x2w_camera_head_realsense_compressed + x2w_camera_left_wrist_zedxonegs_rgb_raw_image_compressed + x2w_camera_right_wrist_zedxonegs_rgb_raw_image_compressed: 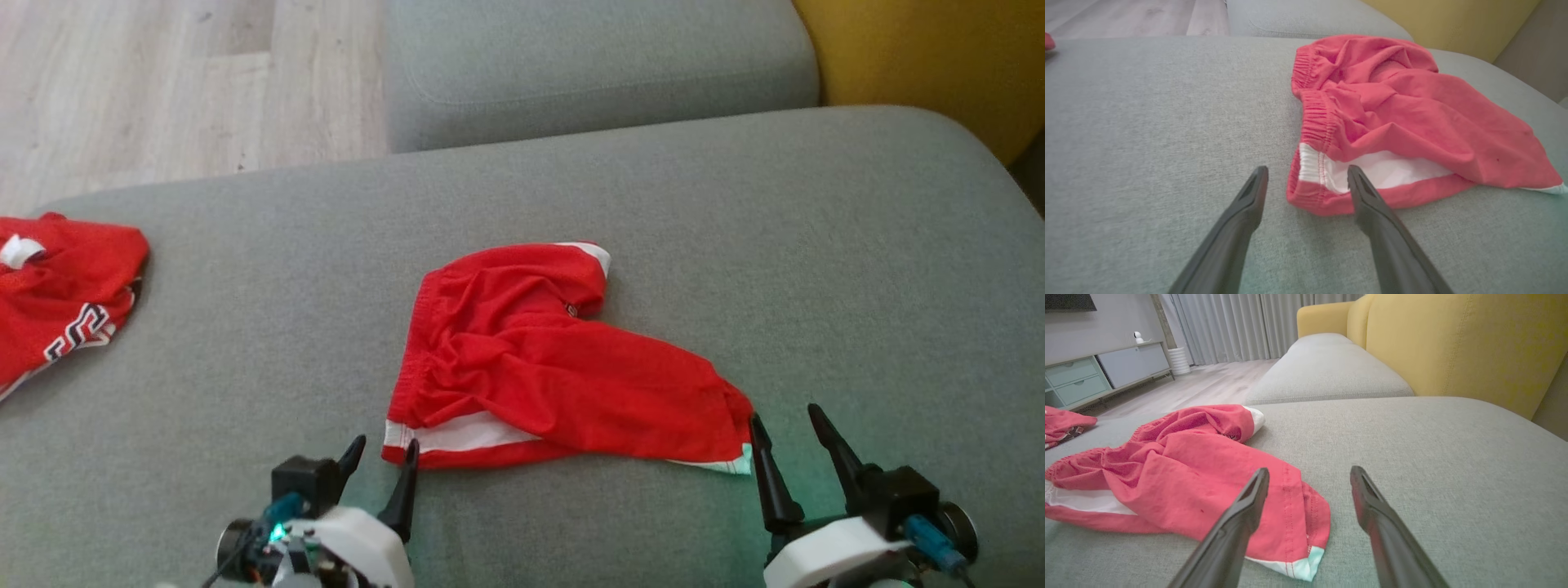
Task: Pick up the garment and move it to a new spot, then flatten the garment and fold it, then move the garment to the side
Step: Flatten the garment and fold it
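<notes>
The garment [539, 359] is a pair of red shorts with white side stripes, lying crumpled on the grey sofa seat [735, 212]. My left gripper [384, 453] is open at the garment's near-left waistband corner [1310, 192], its jaws straddling that corner without closing on it. My right gripper [785, 420] is open at the garment's near-right hem corner [1306, 563], one finger over the cloth edge and the other over bare cushion. Neither gripper holds anything.
A second red garment with black-and-white trim [57, 302] lies at the seat's left edge. A yellow backrest [1453, 343] rises on the right. Another grey cushion [596, 65] and wooden floor [163, 82] lie beyond.
</notes>
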You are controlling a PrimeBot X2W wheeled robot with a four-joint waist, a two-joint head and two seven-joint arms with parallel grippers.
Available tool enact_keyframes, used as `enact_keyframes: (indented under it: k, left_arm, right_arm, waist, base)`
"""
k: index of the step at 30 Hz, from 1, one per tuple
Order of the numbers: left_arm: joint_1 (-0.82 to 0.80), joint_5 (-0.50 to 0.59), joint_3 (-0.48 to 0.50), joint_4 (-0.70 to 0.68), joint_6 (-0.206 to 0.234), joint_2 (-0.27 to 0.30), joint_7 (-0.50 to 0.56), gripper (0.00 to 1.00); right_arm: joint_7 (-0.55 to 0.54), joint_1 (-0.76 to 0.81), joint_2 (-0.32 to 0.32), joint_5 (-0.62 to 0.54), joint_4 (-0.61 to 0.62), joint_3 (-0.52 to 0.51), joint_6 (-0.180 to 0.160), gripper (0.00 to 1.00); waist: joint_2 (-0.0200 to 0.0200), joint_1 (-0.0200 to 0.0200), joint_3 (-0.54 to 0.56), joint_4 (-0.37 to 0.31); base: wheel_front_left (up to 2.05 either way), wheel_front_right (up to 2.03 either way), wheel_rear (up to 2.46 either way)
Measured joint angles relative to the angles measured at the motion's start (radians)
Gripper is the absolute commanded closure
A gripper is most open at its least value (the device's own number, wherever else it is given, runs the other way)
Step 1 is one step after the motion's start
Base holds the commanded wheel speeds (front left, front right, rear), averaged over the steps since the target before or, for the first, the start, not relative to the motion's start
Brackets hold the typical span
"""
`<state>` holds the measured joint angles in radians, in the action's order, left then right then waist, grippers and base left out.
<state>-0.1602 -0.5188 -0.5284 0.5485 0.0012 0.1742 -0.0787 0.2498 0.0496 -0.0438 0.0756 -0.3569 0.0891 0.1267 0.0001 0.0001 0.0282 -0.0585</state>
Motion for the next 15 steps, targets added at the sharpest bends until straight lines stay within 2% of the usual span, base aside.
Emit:
enact_keyframes:
  k: [7, 8, 9, 10, 11, 13, 15]
  left_arm:
    - [-0.062, -0.001, -0.015, 0.072, -0.022, -0.009, 0.008, 0.0]
    - [-0.074, -0.001, -0.017, 0.087, -0.028, -0.014, 0.007, 0.18]
    - [-0.08, -0.001, -0.02, 0.093, -0.029, -0.017, 0.007, 0.47]
    - [-0.085, -0.001, -0.021, 0.095, -0.029, -0.019, 0.006, 0.6]
    - [-0.088, -0.001, -0.022, 0.096, -0.033, -0.021, 0.003, 0.8]
    - [-0.092, -0.001, -0.023, 0.096, -0.037, -0.023, -0.01, 1.0]
    - [-0.092, -0.001, -0.023, 0.095, -0.037, -0.023, -0.024, 1.0]
  right_arm:
    - [0.0, 0.0, 0.0, -0.006, -0.01, 0.001, 0.0, 0.0]
    - [0.0, -0.001, 0.0, -0.007, -0.011, 0.001, 0.0, 0.0]
    - [0.0, -0.001, 0.0, -0.007, -0.011, 0.0, 0.0, 0.0]
    - [0.0, -0.001, 0.0, -0.007, -0.011, 0.0, 0.0, 0.0]
    - [0.0, -0.001, 0.0, -0.007, -0.011, 0.0, 0.0, 0.0]
    - [0.0, -0.001, 0.0, -0.007, -0.014, -0.003, 0.0, 0.0]
    - [0.0, -0.001, 0.0, -0.022, -0.024, -0.007, 0.0, 0.0]
  waist:
    - [0.0, 0.0, -0.027, -0.026]
    - [0.0, 0.0, -0.034, -0.031]
    - [0.0, 0.0, -0.038, -0.033]
    - [0.0, 0.0, -0.041, -0.035]
    - [0.0, 0.0, -0.045, -0.037]
    - [0.0, 0.0001, -0.049, -0.04]
    - [0.0, 0.0, -0.053, -0.041]
  base:
    - [0.0, 0.0, 0.0]
    - [0.0, 0.0, 0.0]
    - [0.0, 0.0, 0.0]
    - [0.0, 0.0, 0.0]
    - [0.0, 0.0, 0.0]
    - [0.0, 0.0, 0.0]
    - [0.0, 0.0, 0.0]
